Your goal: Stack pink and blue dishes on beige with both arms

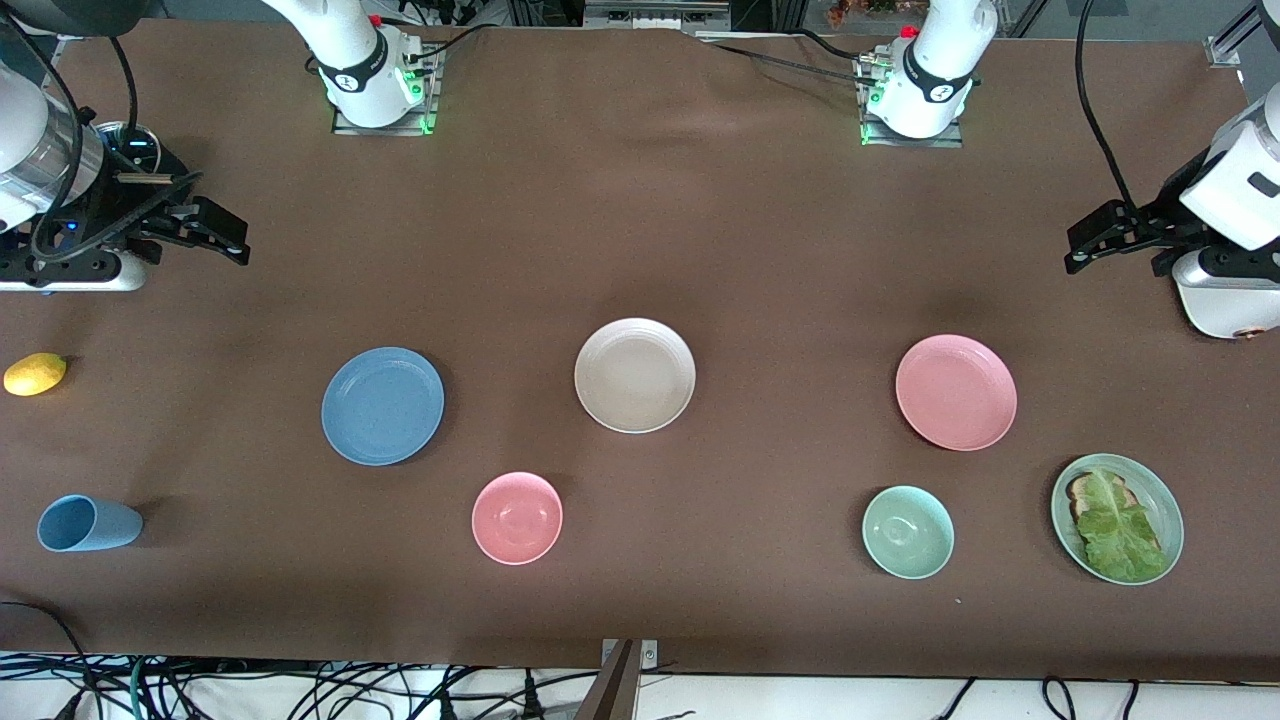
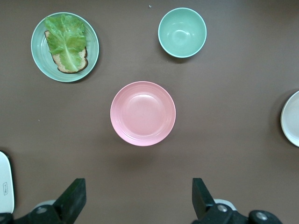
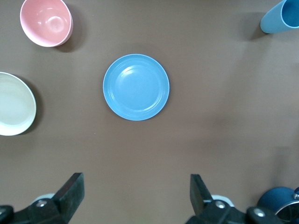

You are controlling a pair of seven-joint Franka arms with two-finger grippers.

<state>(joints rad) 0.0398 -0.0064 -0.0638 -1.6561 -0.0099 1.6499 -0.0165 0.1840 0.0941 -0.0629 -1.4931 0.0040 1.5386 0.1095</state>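
Observation:
Three equal flat plates lie in a row across the brown table. The dusty blue plate (image 1: 382, 405) (image 3: 136, 87) lies toward the right arm's end. In the middle is the beige plate (image 1: 634, 375) (image 3: 14, 103) (image 2: 292, 117), with the pink plate (image 1: 955, 392) (image 2: 143, 113) toward the left arm's end. All three are bare and apart. My right gripper (image 1: 238, 245) (image 3: 135, 186) hangs open and empty over bare cloth at the right arm's end. Open and empty too, my left gripper (image 1: 1075, 250) (image 2: 138, 191) hangs over bare cloth at the left arm's end.
Nearer the front camera than the plates stand a pink bowl (image 1: 517, 517) and a mint-green bowl (image 1: 907, 532). A green plate with toast and lettuce (image 1: 1117, 517) sits beside the mint bowl. A lemon (image 1: 35, 374) and a tipped light-blue cup (image 1: 88, 523) lie at the right arm's end.

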